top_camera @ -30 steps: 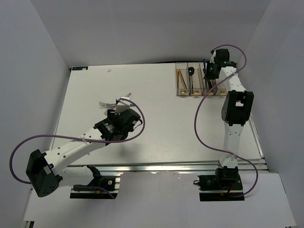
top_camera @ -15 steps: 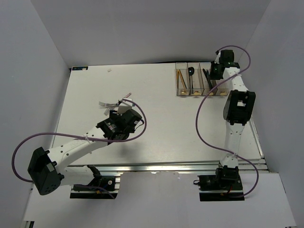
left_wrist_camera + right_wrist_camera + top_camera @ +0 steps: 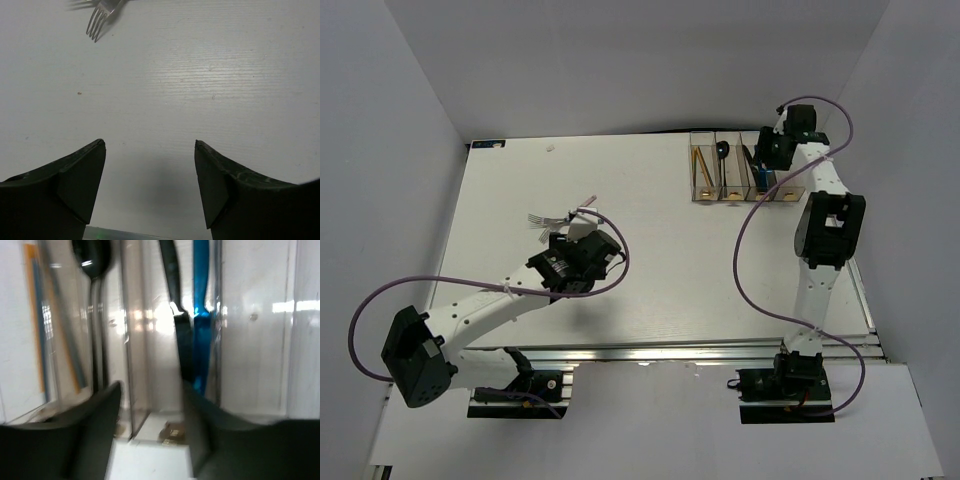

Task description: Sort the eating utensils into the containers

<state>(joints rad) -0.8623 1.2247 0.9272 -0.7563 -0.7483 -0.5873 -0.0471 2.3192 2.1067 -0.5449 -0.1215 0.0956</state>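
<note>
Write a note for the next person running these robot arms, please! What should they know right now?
Left tool: open, empty, over the table, a fork just ahead of it.
Right tool: open, empty, at the bins.
Done: chopsticks in the first bin from the left, black spoon in the second, dark knife and blue knife in the third.
To do: the fork goes in the fourth bin, which looks empty.

Bright, even overhead light; soft shadows on white tabletop (image 3: pixel 670 260). Right wrist view blurred, w/ glare on clear plastic bins (image 3: pixel 255 340). Left wrist sharp.
</note>
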